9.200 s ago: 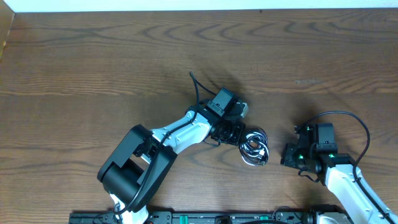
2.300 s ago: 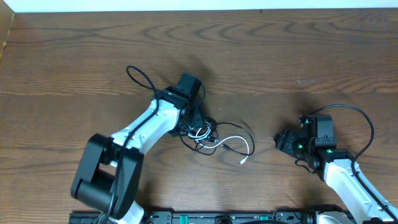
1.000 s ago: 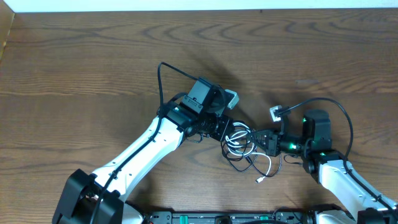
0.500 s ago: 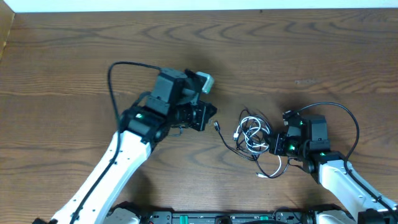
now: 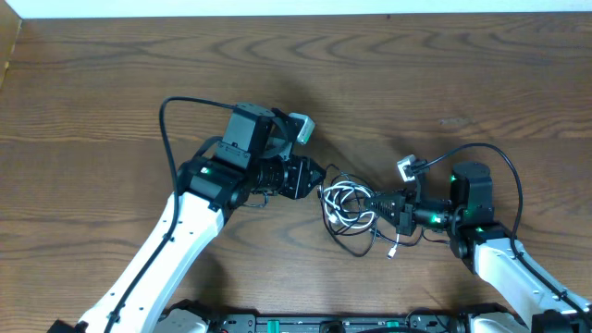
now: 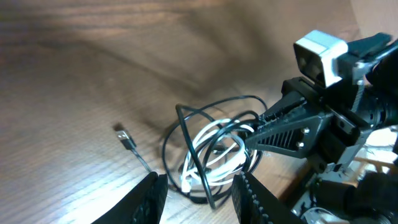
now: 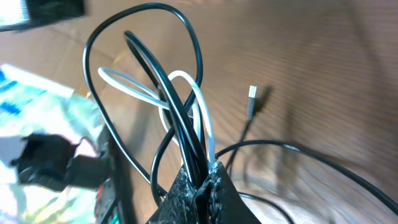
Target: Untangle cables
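The cables [image 5: 347, 205] form one tangle of thin black and white loops held above the wooden table, between the two arms. My right gripper [image 5: 377, 202] is shut on a few black strands and one white strand [image 7: 200, 118], which rise in loops from its pinched fingertips [image 7: 217, 180]. My left gripper [image 5: 316, 174] stands open just left of the tangle. In the left wrist view its fingers [image 6: 152, 198] stand apart at the bottom, with the cables [image 6: 214, 152] right ahead and one black loop reaching between them. A loose black plug end [image 6: 124, 135] lies on the wood.
A white plug end [image 5: 392, 250] trails toward the front edge. Thick black arm cables [image 5: 166, 120] [image 5: 495, 153] arc over the left arm and the right arm. A black rail [image 5: 324, 324] runs along the front; the table's far edge [image 5: 277, 17] meets a white strip.
My right gripper has carried the tangle leftward, up to my left gripper. The left jaws, shut a moment ago, have opened. The left arm has hardly moved in the last half second.
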`<state>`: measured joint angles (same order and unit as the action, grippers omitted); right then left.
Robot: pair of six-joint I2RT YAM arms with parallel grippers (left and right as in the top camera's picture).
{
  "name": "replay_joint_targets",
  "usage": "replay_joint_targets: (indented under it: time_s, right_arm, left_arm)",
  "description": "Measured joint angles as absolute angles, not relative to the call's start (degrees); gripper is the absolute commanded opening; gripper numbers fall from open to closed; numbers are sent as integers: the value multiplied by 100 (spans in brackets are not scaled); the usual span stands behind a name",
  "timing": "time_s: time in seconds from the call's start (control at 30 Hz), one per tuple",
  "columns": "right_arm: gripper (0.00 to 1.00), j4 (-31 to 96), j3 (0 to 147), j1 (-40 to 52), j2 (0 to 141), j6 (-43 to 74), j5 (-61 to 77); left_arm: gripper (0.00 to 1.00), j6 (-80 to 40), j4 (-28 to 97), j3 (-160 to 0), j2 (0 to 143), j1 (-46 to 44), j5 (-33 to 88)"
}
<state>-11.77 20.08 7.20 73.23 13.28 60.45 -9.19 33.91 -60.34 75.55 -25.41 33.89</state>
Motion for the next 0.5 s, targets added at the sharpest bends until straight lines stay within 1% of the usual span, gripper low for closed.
replay_joint_targets:
  time_s: [0.3, 0.37, 0.43, 0.47, 0.5]
  right_arm:
    - [1, -1271, 2008, 720, 7323, 1234, 6517]
    - [1, -1271, 2008, 720, 7323, 1234, 6530]
    - [1, -1271, 2008, 720, 7323, 1232, 6549]
    - [1, -1271, 2008, 720, 7323, 1232, 6560]
    - [1, -1271, 2008, 720, 7323, 1232, 6565]
  left_arm:
    - [37, -919, 3347, -6036, 8152, -2891, 3514]
    - [27, -917, 3323, -6036, 8272, -2978, 3531]
    - [12, -906, 3315, -6034, 8392, -3072, 3553]
    - [8, -913, 3312, -6034, 8440, -3118, 3564]
    - [8, -928, 3310, -6034, 8484, -3157, 3566]
